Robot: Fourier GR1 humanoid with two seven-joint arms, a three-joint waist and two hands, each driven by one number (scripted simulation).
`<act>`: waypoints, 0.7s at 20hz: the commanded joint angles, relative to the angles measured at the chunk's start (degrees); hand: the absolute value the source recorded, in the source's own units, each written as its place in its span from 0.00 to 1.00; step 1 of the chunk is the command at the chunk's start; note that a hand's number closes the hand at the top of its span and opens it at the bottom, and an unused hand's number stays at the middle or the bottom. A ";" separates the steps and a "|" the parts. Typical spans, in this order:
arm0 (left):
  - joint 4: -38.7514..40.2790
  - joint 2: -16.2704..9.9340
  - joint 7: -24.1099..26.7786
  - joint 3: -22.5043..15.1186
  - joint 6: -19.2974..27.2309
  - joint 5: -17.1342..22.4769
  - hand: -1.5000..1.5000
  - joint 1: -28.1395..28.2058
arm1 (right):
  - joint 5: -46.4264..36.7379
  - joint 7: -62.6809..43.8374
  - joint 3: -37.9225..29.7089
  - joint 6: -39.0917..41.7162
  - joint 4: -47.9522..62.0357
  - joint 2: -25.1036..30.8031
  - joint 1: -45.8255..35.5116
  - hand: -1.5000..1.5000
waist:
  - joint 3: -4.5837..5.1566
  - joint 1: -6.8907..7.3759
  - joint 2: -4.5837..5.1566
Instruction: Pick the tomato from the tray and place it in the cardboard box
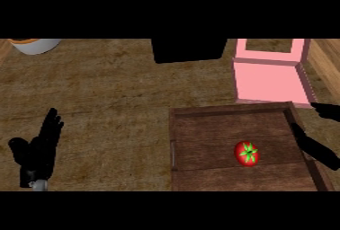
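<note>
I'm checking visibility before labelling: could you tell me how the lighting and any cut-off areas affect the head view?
Head view: dim, even light with no glare; the tomato stands out on the dark tray; the black right hand is cut off at the right edge.

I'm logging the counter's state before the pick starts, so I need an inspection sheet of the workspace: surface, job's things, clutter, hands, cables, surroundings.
Surface: brown wooden counter, bare in the middle.
Job's things: red tomato with a green stem lies in the wooden tray, right of the tray's centre, untouched. The pink box stands open just beyond the tray's far right corner.
Clutter: white bowl at the far left corner; a black block at the far edge, left of the box.
Hands: left hand open, resting at the lower left, fingers up. Right hand open at the tray's right rim, holding nothing.
Cables: nothing seen.
Surroundings: nothing seen beyond the counter.
</note>
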State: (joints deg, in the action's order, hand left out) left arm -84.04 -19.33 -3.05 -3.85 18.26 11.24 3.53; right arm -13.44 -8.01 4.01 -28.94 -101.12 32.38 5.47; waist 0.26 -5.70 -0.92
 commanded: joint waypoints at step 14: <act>6.37 3.89 4.04 -1.46 -0.30 -2.98 0.50 -5.25 | -19.30 -41.97 1.02 15.64 -44.69 9.36 29.56 0.00 | 0.00 5.07 0.99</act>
State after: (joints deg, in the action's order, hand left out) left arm -79.35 -16.33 -1.87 -5.01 18.61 8.90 -1.77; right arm -30.73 -38.74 4.02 -20.62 -133.99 39.89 32.70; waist 0.23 -1.67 -0.14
